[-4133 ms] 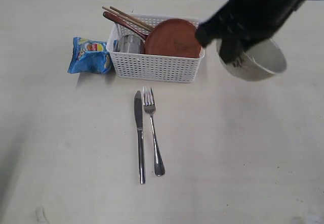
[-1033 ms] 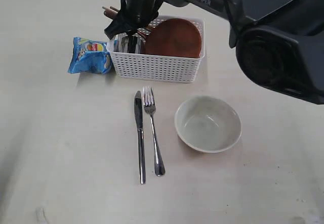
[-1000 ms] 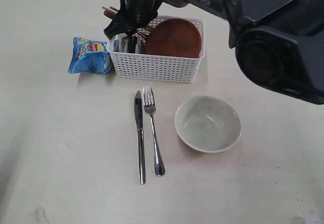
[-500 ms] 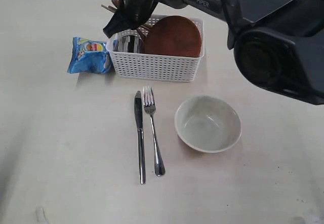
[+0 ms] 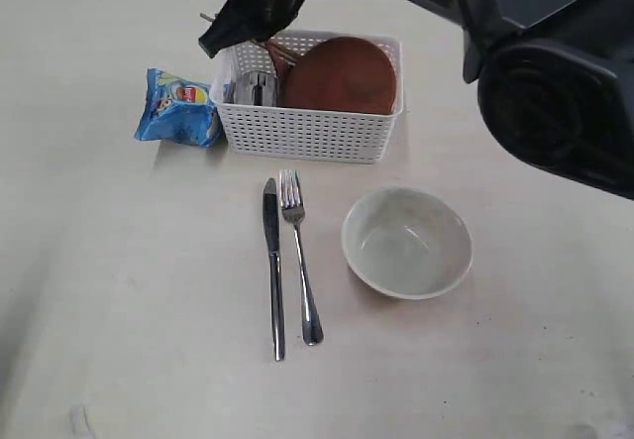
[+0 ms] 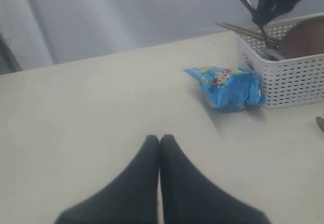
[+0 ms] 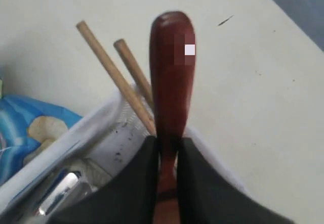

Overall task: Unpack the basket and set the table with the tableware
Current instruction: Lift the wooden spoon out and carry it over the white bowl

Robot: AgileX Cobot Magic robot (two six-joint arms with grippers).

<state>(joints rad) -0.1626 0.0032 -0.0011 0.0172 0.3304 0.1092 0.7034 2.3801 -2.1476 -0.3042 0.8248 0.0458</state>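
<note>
1. The left jaws are pressing together, hovering over the bare counter [image 6: 76, 107].
2. The knife [image 5: 274, 271] and fork [image 5: 299, 261] are lying side by side on the counter, handles toward the near edge. The bowl [image 5: 406, 242] is sitting upright just to their right.
3. The basket [image 5: 312, 132] is standing behind them, holding the leaning plate [image 5: 342, 75] and the cup [image 5: 256, 87]. The bag [image 5: 178, 109] is lying just beside its left wall.
4. At the basket's far left corner, the right jaws are pinching the spoon [image 7: 171, 72], next to the chopsticks [image 7: 114, 75] sticking out over the rim.
</note>
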